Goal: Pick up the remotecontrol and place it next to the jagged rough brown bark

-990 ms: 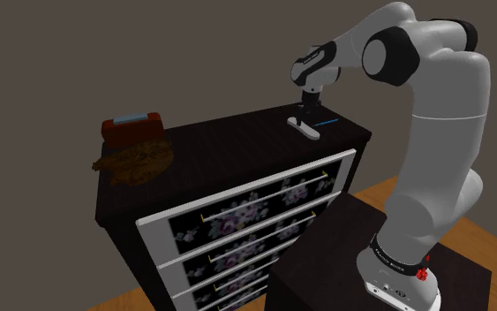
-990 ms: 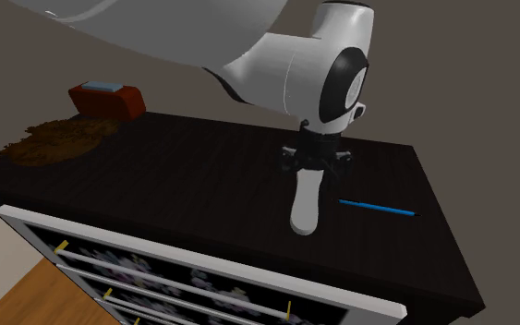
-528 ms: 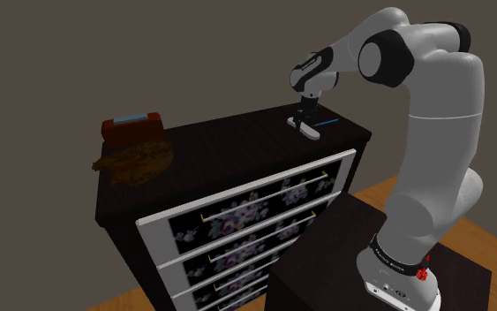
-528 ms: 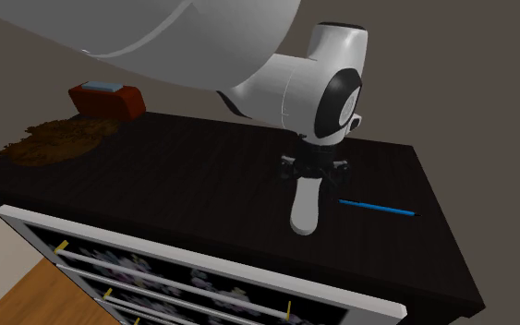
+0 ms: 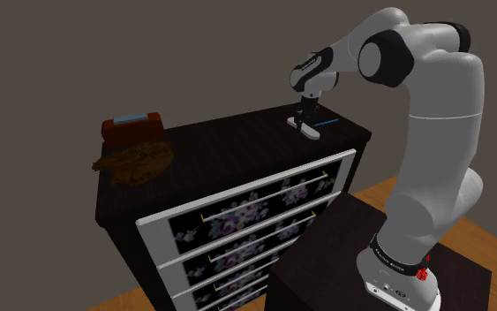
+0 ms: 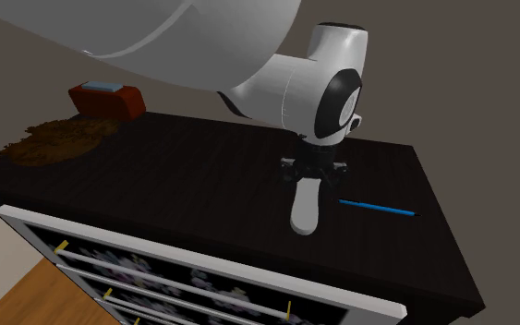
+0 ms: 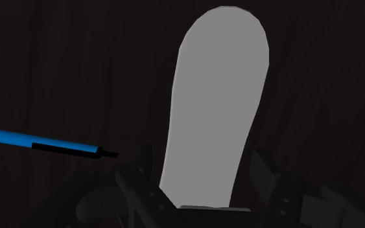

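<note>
Four items on one dark dresser (image 6: 193, 175), listed from the second exterior view's left to its right.

1. Jagged brown bark (image 6: 59, 140): lies flat at the far left corner of the top.
2. Red-brown box (image 6: 108, 99) with a pale blue-grey top: just behind the bark, by the wall.
3. Remote control (image 6: 305, 205): drawn plain white-grey, long with rounded ends. It lies flat toward the right part of the top, well apart from the bark.
4. Blue pen (image 6: 376, 209): lies flat just beside the remote control on its right, not touching it.

White arm (image 6: 276, 74): reaches down over the remote control's end nearer the wall. The black jaws are spread, one to each side of that end. The wrist view shows a thin dark gap on each side, so the remote control is not pinched.

Dresser front: white-framed drawers (image 5: 246, 216) with a flowered pattern.

Dark stand (image 5: 326, 265): at the shoulder view's lower right, on a wooden floor (image 5: 387, 190).
</note>
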